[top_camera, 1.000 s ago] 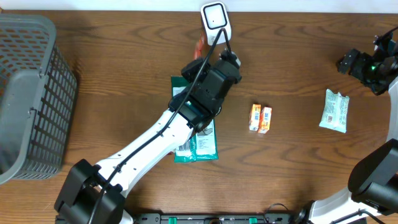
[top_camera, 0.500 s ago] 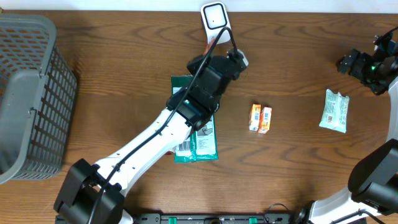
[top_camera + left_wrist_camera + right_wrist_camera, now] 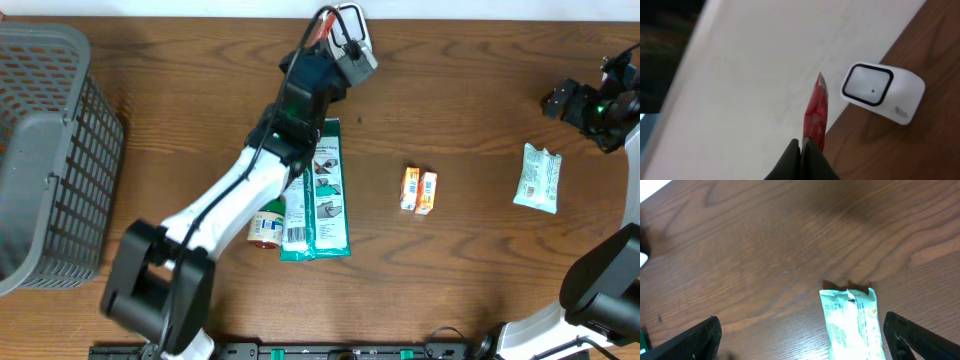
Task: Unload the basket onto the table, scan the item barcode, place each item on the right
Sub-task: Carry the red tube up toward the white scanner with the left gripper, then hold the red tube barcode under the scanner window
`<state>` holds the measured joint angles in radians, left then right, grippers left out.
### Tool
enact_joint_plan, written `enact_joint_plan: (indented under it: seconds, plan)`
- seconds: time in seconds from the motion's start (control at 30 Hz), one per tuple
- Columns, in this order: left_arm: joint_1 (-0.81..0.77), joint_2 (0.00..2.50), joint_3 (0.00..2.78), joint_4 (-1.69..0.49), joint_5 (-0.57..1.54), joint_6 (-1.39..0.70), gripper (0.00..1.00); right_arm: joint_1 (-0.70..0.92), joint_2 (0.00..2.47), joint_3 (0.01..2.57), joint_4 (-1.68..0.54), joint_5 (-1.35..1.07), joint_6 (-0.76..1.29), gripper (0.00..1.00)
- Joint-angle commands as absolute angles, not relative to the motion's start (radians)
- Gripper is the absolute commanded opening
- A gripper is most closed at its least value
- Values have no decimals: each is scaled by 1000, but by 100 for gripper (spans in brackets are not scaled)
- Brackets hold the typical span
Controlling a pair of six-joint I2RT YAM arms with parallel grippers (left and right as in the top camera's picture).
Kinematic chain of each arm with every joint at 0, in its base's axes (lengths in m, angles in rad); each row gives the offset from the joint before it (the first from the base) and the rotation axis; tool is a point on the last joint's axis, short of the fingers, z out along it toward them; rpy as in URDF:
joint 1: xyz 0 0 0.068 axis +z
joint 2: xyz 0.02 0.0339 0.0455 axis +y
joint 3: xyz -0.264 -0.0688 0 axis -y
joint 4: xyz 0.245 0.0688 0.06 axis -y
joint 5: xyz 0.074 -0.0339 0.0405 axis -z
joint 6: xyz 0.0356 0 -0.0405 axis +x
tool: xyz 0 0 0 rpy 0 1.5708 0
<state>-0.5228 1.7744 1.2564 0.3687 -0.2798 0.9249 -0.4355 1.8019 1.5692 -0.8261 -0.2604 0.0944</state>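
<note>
Nearest the robot, a small bottle (image 3: 266,226) lies just beside a green pouch (image 3: 328,195) on the table (image 3: 480,80), with two orange boxes (image 3: 419,190) to their right. Farther right, the right gripper (image 3: 800,330) hangs near a pale packet (image 3: 852,322), jaws wide apart and holding nothing. At the far edge, the left gripper (image 3: 801,146) is clamped on a red packet (image 3: 816,115), held in the air near the white scanner (image 3: 882,92) but not touching it.
</note>
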Motion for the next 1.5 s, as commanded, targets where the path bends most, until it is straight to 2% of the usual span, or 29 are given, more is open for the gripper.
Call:
enact_joint_plan:
  seconds: [0.0,0.2,0.3,0.63,0.97,1.47]
  plan:
    - [-514,1856,1267,454,-160,978,7,-438,1805,1568,-827,-259,84,99]
    - [-509,2012,1271,731,-144,1092,7,-438,1805,1568,-827,-259,84,99]
    - [-499,2086,1296,773,-121,1158,7,-438,1805,1568,-827,-259,84,99]
    - [-440,2248,1473,755,-41,1211,7,-438,1805,1568,-827,-259,84,99]
    - [-430,2251,1476,532,42,1211,7,-438,1805,1568,-827,-259,84,99]
    - [-416,2286,1475,453,31,1212,7,-438,1805,1568,-827,-259,84,99]
